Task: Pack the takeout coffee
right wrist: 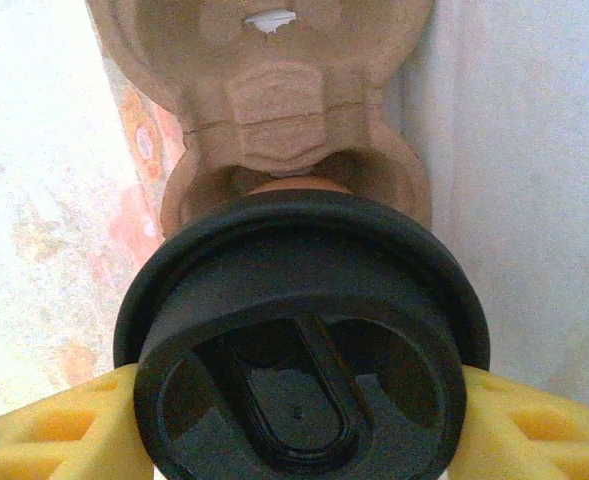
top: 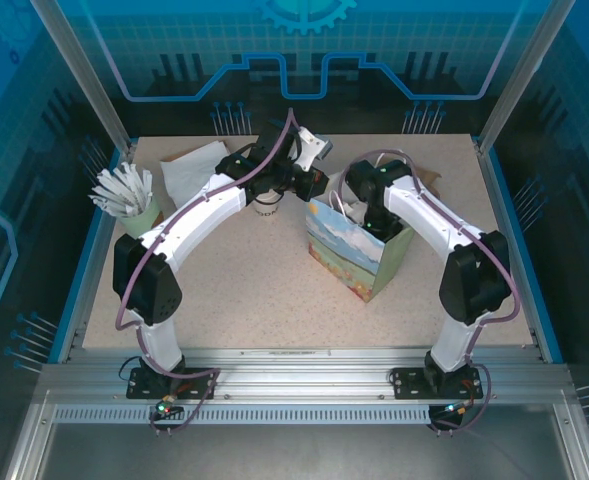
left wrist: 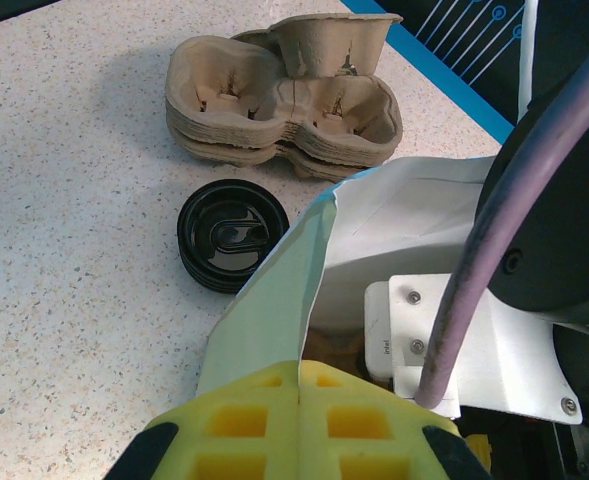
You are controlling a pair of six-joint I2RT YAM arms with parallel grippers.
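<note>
Location: the brownish paper takeout coffee cup (right wrist: 299, 330) with its round black plastic lid is inside the printed paper gift bag (top: 359, 260), right of centre on the speckled surface (top: 254, 300), above a moulded brown pulp carrier (right wrist: 274, 120); whether it is seated cannot be told. The right claw (right wrist: 299, 430) pinches the cup, with yellow fingers (right wrist: 534, 420) on either side under the lid's rim. The left claw (left wrist: 299, 420) is pressed together on the bag's far left rim. Judgement: the cup is light; its paper wall is soft and crushes under a hard squeeze; the lid is stiff, slick and may pop off. The best hold is on the body below the lid, upright.
</note>
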